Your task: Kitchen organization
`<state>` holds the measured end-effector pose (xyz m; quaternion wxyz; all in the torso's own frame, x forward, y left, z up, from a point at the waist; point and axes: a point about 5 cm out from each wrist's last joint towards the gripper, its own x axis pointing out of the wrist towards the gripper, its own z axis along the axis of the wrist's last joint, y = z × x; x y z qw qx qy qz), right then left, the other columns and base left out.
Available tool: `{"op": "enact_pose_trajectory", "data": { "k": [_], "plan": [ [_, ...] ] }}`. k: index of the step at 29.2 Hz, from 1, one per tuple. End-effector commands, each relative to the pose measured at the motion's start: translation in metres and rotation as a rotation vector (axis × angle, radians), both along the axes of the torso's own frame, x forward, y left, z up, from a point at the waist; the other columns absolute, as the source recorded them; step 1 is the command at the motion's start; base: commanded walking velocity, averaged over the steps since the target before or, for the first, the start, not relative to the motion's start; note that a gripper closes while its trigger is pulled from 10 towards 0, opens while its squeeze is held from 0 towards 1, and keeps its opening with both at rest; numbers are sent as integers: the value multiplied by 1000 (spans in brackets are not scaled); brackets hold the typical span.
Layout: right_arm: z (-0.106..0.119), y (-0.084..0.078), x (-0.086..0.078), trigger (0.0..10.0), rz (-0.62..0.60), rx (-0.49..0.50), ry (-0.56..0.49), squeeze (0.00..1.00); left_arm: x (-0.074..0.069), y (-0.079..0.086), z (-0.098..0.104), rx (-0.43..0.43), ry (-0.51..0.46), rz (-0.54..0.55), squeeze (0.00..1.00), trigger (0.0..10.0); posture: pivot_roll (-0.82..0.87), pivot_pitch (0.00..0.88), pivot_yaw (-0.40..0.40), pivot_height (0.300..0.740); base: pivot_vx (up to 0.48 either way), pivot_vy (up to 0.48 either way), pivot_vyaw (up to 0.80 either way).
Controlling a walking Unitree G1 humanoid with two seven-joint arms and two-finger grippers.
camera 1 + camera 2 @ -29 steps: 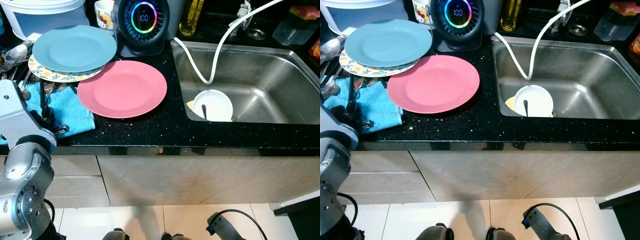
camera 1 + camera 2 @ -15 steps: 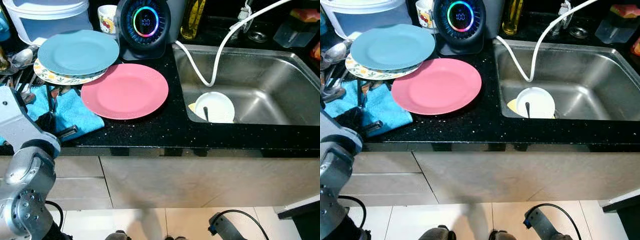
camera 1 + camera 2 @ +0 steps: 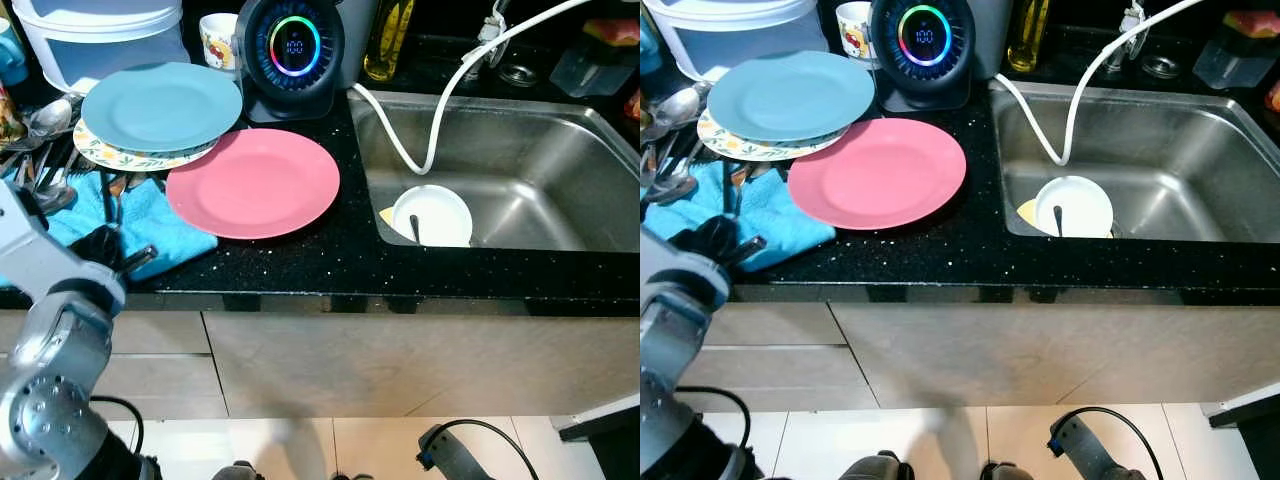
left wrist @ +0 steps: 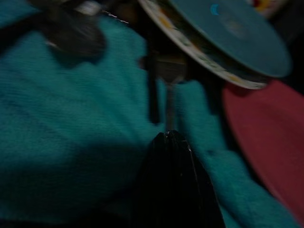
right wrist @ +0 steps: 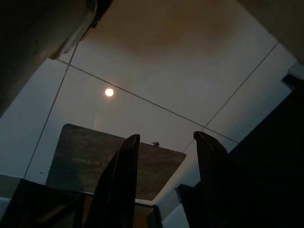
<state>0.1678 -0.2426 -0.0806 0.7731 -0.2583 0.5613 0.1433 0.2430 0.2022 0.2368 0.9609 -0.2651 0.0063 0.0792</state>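
Left gripper (image 4: 170, 135) over the blue towel (image 3: 150, 215) at the counter's (image 3: 330, 262) front left, fingers pressed together on a thin metal utensil handle (image 4: 169, 111) lying on the cloth. Utensil's head is tucked under the floral plate (image 3: 130, 157), which carries the blue plate (image 3: 160, 105). Pink plate (image 3: 253, 182) sits alongside. Right gripper (image 5: 166, 161) hangs over floor tiles, fingers apart.

Cutlery (image 3: 45, 150) half hidden under plates (image 3: 160, 105)
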Motion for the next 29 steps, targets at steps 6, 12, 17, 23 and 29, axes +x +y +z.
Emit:
{"op": "enact_pose_trajectory", "data": {
  "k": [6, 12, 17, 23, 29],
  "plan": [
    [-2, -4, -7, 10000, -18, -9, 21, 0, 2, -16, 3, -12, 8, -88, 0, 3490, 186, 157, -63, 740, 0, 0, 0],
    [-2, -4, -8, 10000, -20, -8, 22, 0, 0, -14, -2, 48, 85, -89, 1000, 10000, 186, 158, -62, 740, 0, 0, 0],
    [-3, -4, -9, 10000, -23, -7, 25, 0, 0, -11, -1, 117, 128, -81, 1000, 10000, 185, 159, -60, 740, 0, 0, 0],
    [-3, -4, -9, 10000, -26, -6, 26, 0, 0, -1, 0, 204, 153, -29, 1000, 10000, 183, 159, -60, 740, 0, 0, 0],
    [-3, -4, -9, 10000, -26, -5, 27, 0, 1, 22, 13, 234, 121, 81, 1000, 10000, 182, 157, -64, 740, 0, 0, 0]
  ]
}}
